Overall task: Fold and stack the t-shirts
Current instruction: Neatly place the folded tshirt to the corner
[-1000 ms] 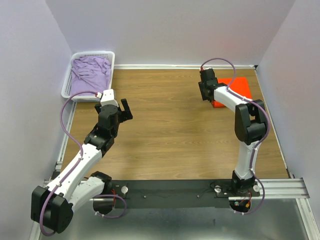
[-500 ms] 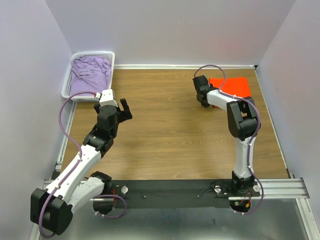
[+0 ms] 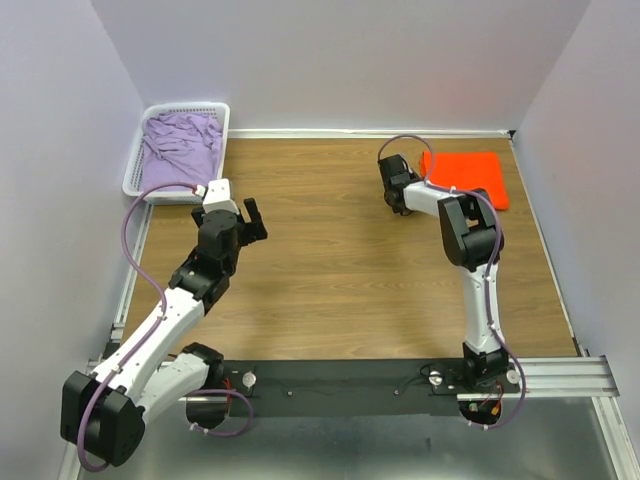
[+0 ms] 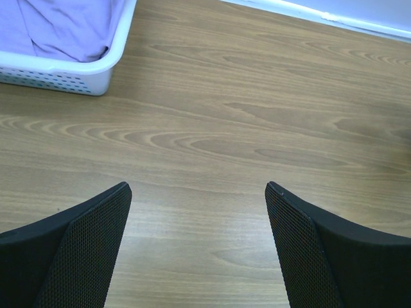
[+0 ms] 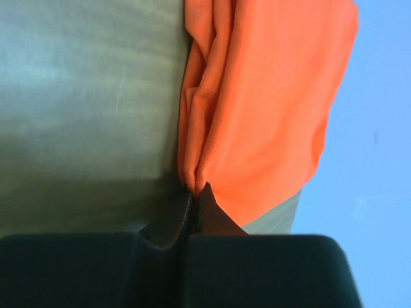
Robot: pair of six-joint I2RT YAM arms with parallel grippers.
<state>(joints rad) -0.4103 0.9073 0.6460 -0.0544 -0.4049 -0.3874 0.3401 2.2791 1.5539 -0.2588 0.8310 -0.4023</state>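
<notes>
One folded orange t-shirt [image 5: 270, 96], near edge pinched in closed right gripper [image 5: 193, 204]

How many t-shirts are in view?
2. The orange t-shirt lies folded at the far right of the table, its edge pinched by the right pincer; the lilac t-shirt is bunched in the white basket, far left. More may hide beneath it.

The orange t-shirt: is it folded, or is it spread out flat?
Folded. The orange t-shirt lies as a compact rectangle at the far right of the table, and the right wrist view shows doubled layers at its edge.
</notes>
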